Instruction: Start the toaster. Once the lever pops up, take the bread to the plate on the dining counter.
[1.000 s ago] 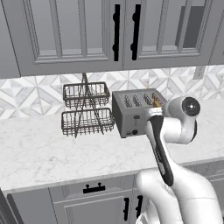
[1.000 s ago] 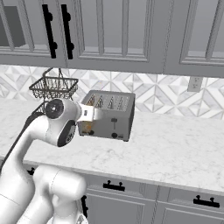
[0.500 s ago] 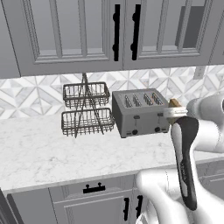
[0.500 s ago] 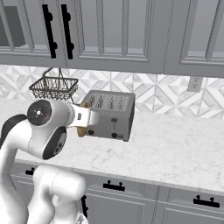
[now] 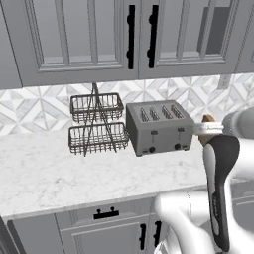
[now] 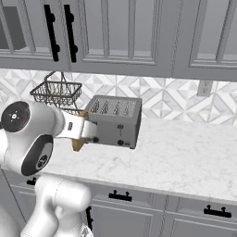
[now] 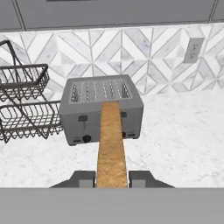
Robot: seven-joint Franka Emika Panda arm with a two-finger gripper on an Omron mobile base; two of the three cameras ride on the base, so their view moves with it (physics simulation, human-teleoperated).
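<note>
The grey four-slot toaster point(image 5: 158, 131) point(image 6: 115, 121) point(image 7: 100, 109) stands on the marble counter against the tiled wall. My gripper point(image 7: 112, 179) point(image 5: 204, 130) point(image 6: 88, 132) is shut on the bread point(image 7: 111, 144), a tan slice seen edge-on between the fingertips. It hangs in the air in front of the toaster, clear of its slots. In the base views only an orange-brown corner of the bread point(image 5: 208, 119) point(image 6: 77, 144) shows beside the hand. The plate and the dining counter are out of view.
A two-tier wire basket rack point(image 5: 96, 124) point(image 6: 58, 92) point(image 7: 22, 100) stands beside the toaster. Wall cabinets hang low above the counter point(image 6: 185, 148). An outlet point(image 7: 191, 50) sits in the backsplash. Grey drawers run below the counter edge.
The hand has drawn back from the toaster's top with the bread still gripped, moving off to the toaster's side and toward the base. The toaster and rack have not moved.
</note>
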